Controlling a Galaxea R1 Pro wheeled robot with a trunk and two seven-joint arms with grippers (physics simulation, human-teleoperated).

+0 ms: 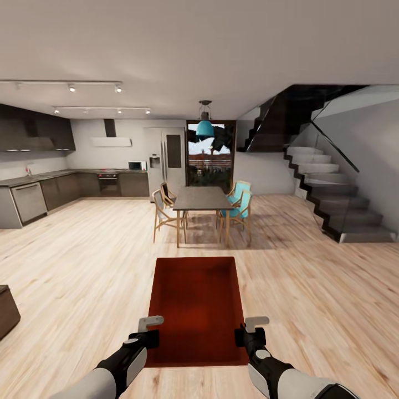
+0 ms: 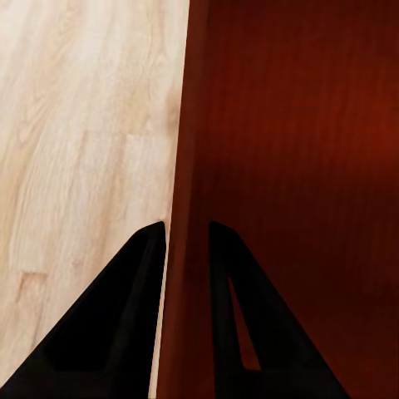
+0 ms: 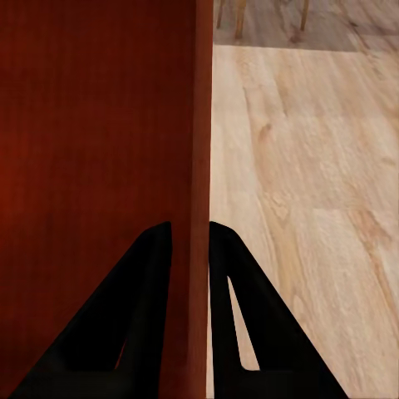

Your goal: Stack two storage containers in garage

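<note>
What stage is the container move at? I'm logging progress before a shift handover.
Early to midway. One storage container is lifted, with the left gripper and right gripper each clamped on a side wall. The light wood-plank floor, dining table and kitchen counter put the robot indoors, not in the garage. Left: delivering this bin and stacking the other with it.
</note>
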